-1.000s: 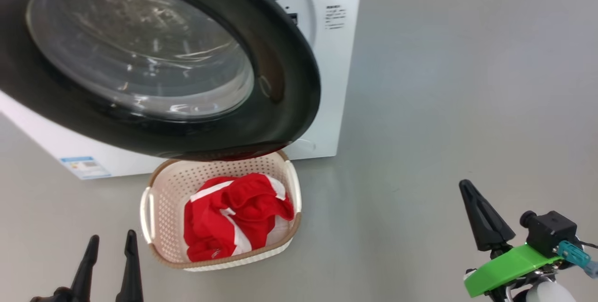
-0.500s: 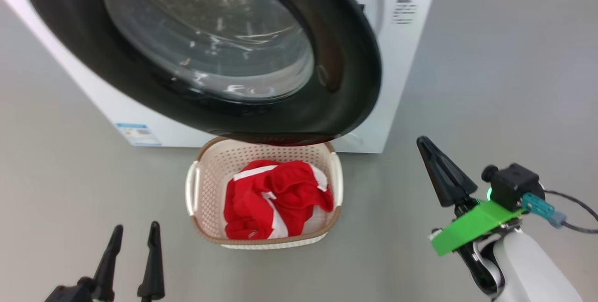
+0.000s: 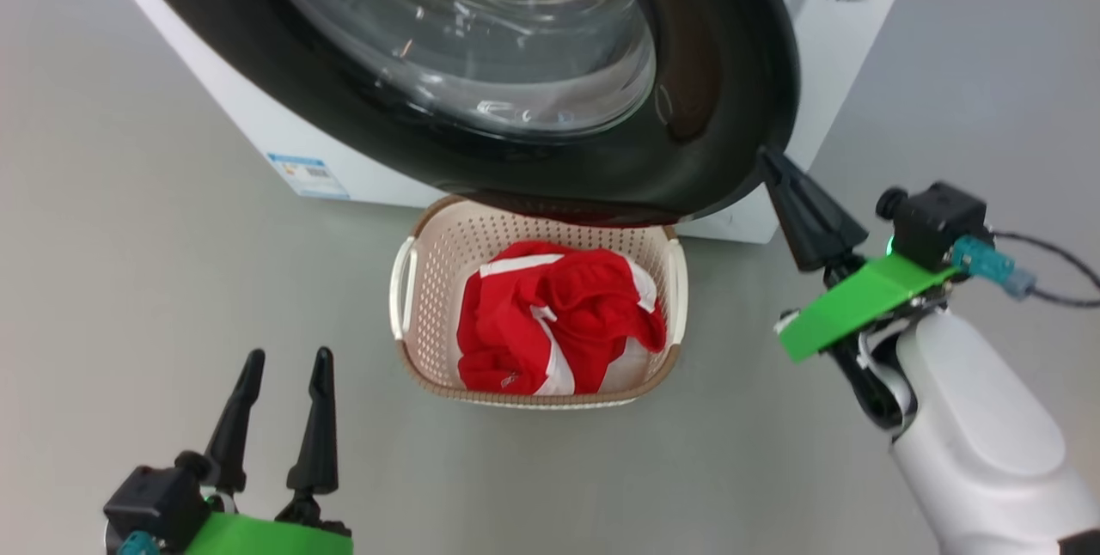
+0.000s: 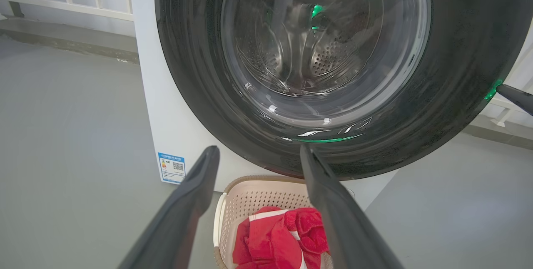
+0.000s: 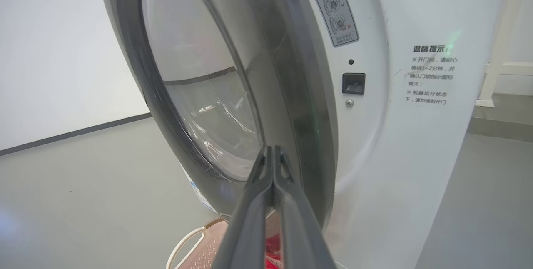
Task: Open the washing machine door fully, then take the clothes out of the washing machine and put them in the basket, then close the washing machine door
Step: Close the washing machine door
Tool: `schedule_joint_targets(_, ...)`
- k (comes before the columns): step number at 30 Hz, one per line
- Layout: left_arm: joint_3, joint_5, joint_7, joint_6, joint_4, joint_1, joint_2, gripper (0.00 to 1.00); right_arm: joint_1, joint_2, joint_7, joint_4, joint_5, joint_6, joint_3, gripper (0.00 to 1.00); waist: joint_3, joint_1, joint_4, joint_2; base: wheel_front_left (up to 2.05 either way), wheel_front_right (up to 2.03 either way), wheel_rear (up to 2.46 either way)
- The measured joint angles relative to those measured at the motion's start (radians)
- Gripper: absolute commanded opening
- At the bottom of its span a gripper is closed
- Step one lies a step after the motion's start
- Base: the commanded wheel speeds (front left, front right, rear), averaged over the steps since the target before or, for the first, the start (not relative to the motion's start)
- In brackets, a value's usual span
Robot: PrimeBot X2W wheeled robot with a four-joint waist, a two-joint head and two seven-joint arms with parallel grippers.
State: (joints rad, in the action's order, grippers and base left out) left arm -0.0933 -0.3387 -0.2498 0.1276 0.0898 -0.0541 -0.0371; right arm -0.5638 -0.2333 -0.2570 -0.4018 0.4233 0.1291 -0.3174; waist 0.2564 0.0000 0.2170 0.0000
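Washing machine door (image 3: 722,91) hangs ajar, its free rim just beside our pressed-together right end effector (image 3: 778,177); our spread left end effector (image 3: 288,359) sits well apart.

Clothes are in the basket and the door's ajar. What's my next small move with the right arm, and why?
Probably press the shut right gripper against the outer rim of the washing machine door and nudge it toward the washing machine. The clothes lie in the basket, the door stands ajar, and the fingers sit at its free edge; contact is unclear.
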Motion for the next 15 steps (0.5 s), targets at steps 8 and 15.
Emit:
schedule_joint_targets(8, -0.031, 0.0, -0.003, 0.0, -0.001, -0.046, 0.001, 1.0, -0.095, -0.009, 0.0, -0.061, 0.012, 0.0, -0.02, 0.0, 0.056, 0.0, 0.023, 0.0, 0.0, 0.0, 0.0)
schedule_joint_targets(15, -0.044, 0.0, -0.003, 0.0, -0.013, -0.081, 0.002, 1.0, -0.166, -0.01, 0.0, -0.084, 0.018, 0.0, 0.008, 0.0, 0.098, 0.0, 0.031, 0.0, 0.0, 0.0, 0.0)
